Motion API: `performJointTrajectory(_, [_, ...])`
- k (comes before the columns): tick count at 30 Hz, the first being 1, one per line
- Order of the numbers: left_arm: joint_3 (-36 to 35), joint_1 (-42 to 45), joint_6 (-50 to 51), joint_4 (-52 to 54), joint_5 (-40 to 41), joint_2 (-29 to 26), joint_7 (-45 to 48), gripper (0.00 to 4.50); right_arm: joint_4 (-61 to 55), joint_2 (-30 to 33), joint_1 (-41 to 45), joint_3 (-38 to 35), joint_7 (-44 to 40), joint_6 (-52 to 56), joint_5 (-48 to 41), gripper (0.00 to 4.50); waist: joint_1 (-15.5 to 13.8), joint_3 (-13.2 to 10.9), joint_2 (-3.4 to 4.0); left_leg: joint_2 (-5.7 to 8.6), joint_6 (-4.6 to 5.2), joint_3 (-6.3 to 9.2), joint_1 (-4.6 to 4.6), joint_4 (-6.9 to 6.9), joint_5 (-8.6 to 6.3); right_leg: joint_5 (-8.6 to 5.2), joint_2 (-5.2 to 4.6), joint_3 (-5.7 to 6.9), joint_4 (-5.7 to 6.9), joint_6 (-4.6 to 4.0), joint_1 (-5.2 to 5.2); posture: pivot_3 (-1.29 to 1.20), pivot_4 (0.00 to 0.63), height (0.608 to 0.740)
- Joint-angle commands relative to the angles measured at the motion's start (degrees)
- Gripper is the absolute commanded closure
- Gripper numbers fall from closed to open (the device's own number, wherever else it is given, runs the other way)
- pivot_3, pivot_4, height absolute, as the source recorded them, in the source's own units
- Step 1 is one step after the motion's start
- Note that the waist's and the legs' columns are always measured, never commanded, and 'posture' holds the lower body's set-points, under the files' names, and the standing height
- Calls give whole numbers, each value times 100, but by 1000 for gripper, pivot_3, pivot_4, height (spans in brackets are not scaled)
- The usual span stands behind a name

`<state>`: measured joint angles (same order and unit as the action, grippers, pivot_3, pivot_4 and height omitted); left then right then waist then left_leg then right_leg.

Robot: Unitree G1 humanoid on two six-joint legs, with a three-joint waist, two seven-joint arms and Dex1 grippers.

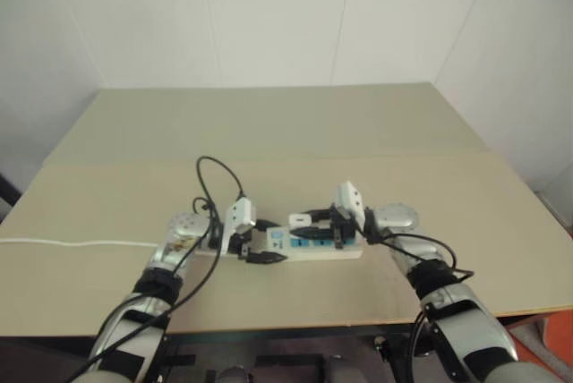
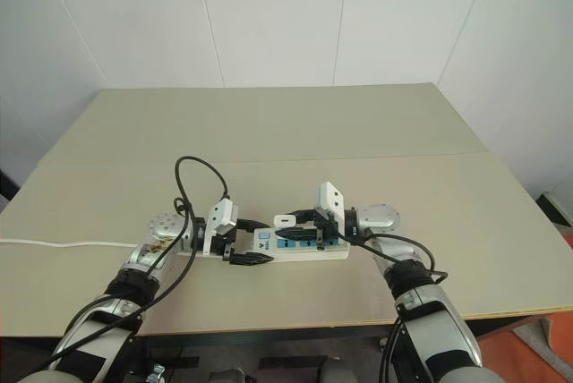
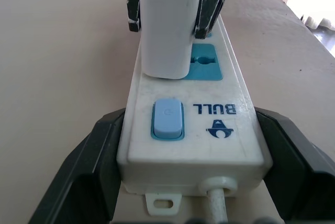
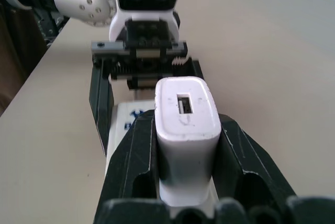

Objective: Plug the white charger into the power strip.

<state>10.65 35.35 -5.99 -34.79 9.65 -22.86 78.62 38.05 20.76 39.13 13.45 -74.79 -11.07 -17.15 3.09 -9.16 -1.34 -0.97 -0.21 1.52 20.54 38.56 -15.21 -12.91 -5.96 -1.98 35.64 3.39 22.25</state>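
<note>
1. Your right end effector (image 4: 186, 182) is pinching the white charger (image 4: 187, 124) between its two black fingers. The charger stands upright over the power strip (image 1: 313, 244), its port face turned toward the right wrist camera.

2. Your left end effector (image 3: 188, 177) is clamped across the switch end of the power strip, one finger on each long side. The blue switch (image 3: 167, 118) sits just ahead of that grip, and the thin white cord (image 1: 72, 242) leaves that end and runs off across the bench (image 1: 286, 132) to your left.

3. The relation that matters: the strip's long axis runs left to right in front of you, between the two arms, and the charger comes down onto it from above. In the left wrist view the charger's lower end meets the strip's top face at the first blue socket panel (image 3: 204, 62) past the switch. Whether the prongs are fully seated is hidden by the charger body.

4. The right arm carries the charger, so the insertion falls to it; the left only steadies the strip.

5. My judgement: the remaining move is a straight push down along the charger's own axis, keeping it square to the strip so it does not tilt.

6. No containers are present; the only receptacles are the strip's sockets.
</note>
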Motion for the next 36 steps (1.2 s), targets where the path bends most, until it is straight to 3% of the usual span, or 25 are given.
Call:
performJointTrajectory(1, [-124, -145, -6, 78, -10, -541, 301, 1213, 1140, 836, -546, -54, 229, 226, 713, 3394, -8, 1, -1, 0, 0, 0, 0, 0, 0, 0, 0, 0, -1, 0, 0, 0, 150, 740])
performJointTrajectory(27, [-80, -239, 82, 270, 52, -455, 109, 1213, 817, 341, -266, 231, 289, 188, 704, 3394, 31, 8, -13, -2, 0, -8, -23, -28, 0, -4, 2, -12, 0, -5, -2, 0, 150, 740])
performJointTrajectory(36, [-42, -190, 63, 195, 69, -429, 71, 1213, 644, 316, -358, 113, 330, 166, 742, 548, 81, 43, -72, -25, 0, -7, -30, -34, 0, -5, 27, -12, 2, -17, -3, 0, 150, 740])
